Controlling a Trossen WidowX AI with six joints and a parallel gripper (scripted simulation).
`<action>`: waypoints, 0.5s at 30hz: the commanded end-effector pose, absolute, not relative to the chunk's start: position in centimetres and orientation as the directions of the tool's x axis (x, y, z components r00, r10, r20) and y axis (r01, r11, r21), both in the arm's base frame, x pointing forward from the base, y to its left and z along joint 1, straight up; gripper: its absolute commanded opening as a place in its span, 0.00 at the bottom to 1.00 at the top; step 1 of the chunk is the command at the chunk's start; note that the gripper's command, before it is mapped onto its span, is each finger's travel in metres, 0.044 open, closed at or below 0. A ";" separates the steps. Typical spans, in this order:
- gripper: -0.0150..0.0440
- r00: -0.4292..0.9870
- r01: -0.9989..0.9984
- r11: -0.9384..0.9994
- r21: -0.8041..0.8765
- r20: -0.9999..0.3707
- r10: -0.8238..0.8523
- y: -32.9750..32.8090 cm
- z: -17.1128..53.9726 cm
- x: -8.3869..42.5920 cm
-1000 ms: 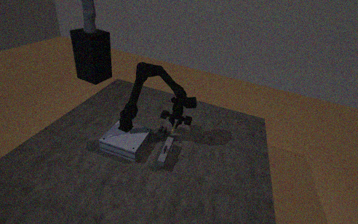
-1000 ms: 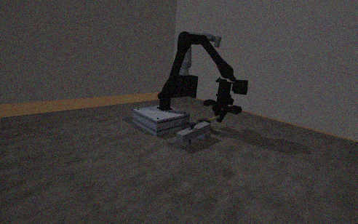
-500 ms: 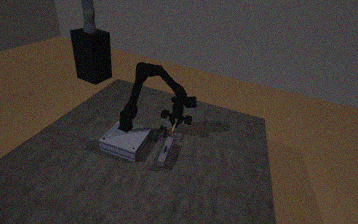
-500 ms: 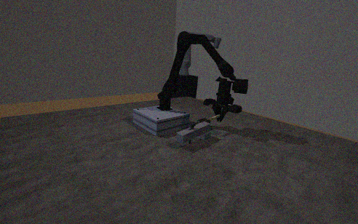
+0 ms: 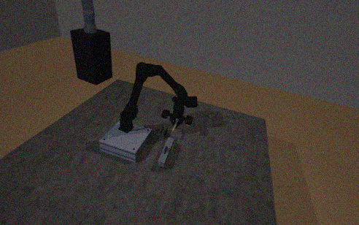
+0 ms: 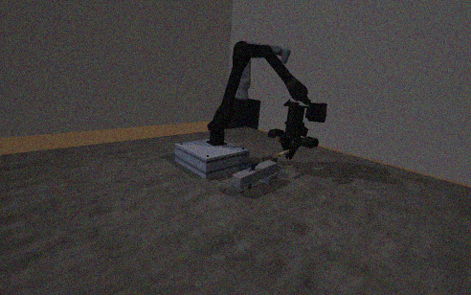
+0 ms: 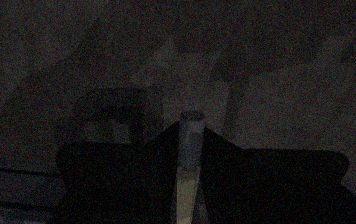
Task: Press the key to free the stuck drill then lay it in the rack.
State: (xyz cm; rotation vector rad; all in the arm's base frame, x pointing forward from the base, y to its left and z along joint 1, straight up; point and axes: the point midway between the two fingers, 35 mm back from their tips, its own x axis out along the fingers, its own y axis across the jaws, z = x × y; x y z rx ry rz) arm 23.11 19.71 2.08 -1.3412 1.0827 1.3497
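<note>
My gripper (image 5: 174, 122) (image 6: 290, 155) (image 7: 186, 127) points down, shut on the drill. The drill (image 5: 174, 128) (image 6: 282, 153) (image 7: 190, 147) shows a grey end between the fingertips and a yellow length below it in the wrist view. It slants from the fingers towards the far end of a long pale block (image 5: 163, 160) (image 6: 242, 181). Whether its tip is still inside the block cannot be told. A small dark part (image 5: 166, 148) on the block looks like the key. A low dark shape (image 5: 163, 131) (image 7: 107, 114), perhaps the rack, lies beside the gripper on the base side.
The arm stands on a pale layered base box (image 5: 124, 144) (image 6: 206, 155), beside the block. A black box (image 5: 91, 56) (image 6: 249, 112) with a grey arm on top is beyond the base. The light is dim, and shadows lie across the grey table top (image 5: 219, 175) (image 6: 311, 230).
</note>
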 end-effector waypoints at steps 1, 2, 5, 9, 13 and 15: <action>0.25 0.019 -0.982 -0.189 -0.023 -1.000 0.025 19.7 2.4 23.2; 0.25 0.019 -0.982 -0.189 -0.023 -1.000 0.025 19.7 2.4 23.2; 0.25 0.019 -0.982 -0.189 -0.023 -1.000 0.025 19.7 2.5 23.2; 0.25 0.019 -0.982 -0.189 -0.023 -1.000 0.025 19.7 2.6 23.2; 0.25 0.019 -0.982 -0.189 -0.023 -1.000 0.025 19.7 2.7 23.2; 0.25 0.019 -0.982 -0.189 -0.023 -1.000 0.025 19.7 2.8 23.2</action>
